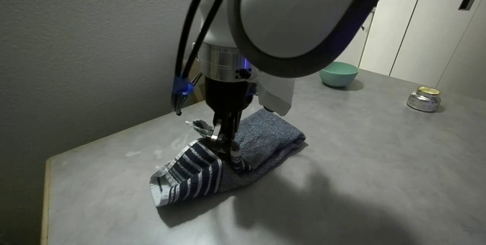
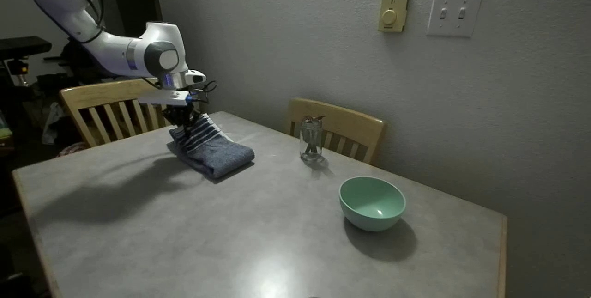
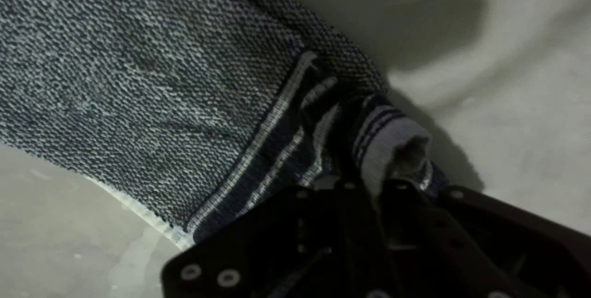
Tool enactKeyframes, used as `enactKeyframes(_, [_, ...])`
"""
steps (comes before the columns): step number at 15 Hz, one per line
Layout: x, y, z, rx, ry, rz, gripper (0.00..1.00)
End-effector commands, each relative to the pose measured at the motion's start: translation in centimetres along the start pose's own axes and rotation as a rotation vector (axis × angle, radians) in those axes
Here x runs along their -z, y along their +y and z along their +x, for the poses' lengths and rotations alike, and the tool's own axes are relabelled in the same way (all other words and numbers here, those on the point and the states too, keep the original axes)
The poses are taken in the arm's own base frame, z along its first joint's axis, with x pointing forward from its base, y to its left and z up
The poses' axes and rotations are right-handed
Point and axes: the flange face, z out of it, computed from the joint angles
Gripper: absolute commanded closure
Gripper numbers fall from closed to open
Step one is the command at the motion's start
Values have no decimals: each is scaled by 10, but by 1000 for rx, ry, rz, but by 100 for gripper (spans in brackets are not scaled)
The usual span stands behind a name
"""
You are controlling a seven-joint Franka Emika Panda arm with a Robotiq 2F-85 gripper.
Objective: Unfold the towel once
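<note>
Beneath the nearly closed pincer (image 3: 376, 191) lies the folded grey towel (image 1: 267, 135), its striped edge pinched between the jaws.

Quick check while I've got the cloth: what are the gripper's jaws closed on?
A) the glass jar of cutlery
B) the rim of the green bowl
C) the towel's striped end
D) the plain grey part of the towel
C: the wrist view shows the gripper shut on the towel's striped end, its white edge bunched up where the jaws meet.
</note>
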Motion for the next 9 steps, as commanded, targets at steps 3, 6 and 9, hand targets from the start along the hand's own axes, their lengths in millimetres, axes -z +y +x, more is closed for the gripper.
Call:
enactKeyframes(3, [28,13,-35,52,-52,-10,98])
enactKeyframes(6, [34,18,-40,59,-50,-14,98])
enactKeyframes(9, [30,18,-36,105,-49,0,98])
